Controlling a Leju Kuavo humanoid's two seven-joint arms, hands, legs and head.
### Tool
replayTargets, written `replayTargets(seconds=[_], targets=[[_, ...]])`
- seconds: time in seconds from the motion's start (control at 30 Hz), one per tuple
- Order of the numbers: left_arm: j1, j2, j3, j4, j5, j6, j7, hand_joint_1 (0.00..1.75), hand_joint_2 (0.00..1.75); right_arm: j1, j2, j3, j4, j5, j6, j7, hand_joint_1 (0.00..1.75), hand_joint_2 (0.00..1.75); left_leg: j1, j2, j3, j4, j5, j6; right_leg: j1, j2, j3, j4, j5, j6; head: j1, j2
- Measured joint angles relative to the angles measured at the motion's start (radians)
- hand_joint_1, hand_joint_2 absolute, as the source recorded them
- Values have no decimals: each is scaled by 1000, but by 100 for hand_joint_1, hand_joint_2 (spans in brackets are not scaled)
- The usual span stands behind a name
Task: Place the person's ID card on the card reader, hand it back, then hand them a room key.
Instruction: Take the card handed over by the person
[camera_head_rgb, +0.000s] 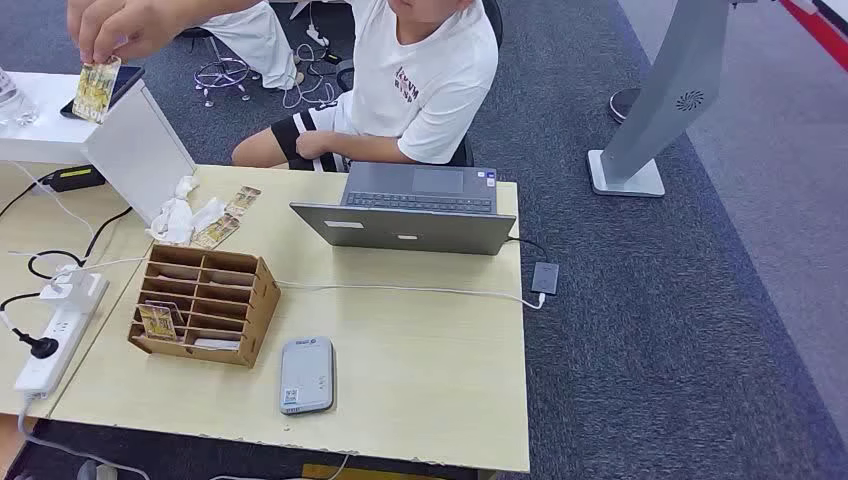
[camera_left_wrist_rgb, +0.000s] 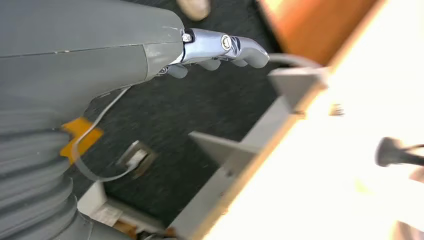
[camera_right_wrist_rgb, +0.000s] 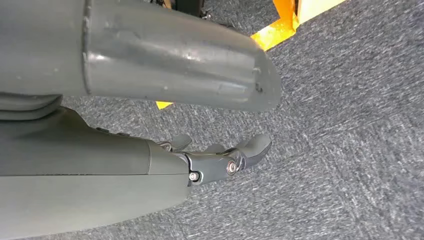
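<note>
Up at the far left corner of the head view, the person's hand (camera_head_rgb: 125, 28) pinches the ID card (camera_head_rgb: 96, 89) above a white panel (camera_head_rgb: 135, 150), well away from the card reader (camera_head_rgb: 306, 374) near the front edge of the table (camera_head_rgb: 430, 340). Both my arms hang low: the left hand (camera_left_wrist_rgb: 220, 52) sits beside the table edge and the right hand (camera_right_wrist_rgb: 220, 160) over carpet, each with fingers extended and holding nothing. My worry is the reach: the left arm must rise past the table edge, the power strip (camera_head_rgb: 55, 335) and the wooden organiser (camera_head_rgb: 205, 305), and I judge a careless lift could snag a cable or knock the organiser. The card is thin and dangling, so a poor pinch may drop it behind the panel. Similar cards lie by the organiser (camera_head_rgb: 228, 215), so picking the wrong one later is another risk.
</note>
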Motion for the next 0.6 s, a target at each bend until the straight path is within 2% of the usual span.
replayTargets(seconds=[0.07, 0.33, 0.6], targets=[[12, -4, -10, -32, 9, 14, -11, 0, 175, 0, 2, 0, 2, 0, -4, 0, 0, 0, 0, 0, 0, 0, 0, 0, 0, 0, 0, 0, 0, 0, 0, 0], [90, -30, -82, -302, 65, 96, -94, 0, 175, -5, 20, 0, 15, 1, -32, 4, 0, 0, 0, 0, 0, 0, 0, 0, 0, 0, 0, 0, 0, 0, 0, 0], [122, -54, -109, -578, 41, 124, -184, 0, 175, -13, 38, 4, 29, 26, -47, 10, 0, 0, 0, 0, 1, 0, 0, 0, 0, 0, -1, 0, 0, 0, 0, 0]])
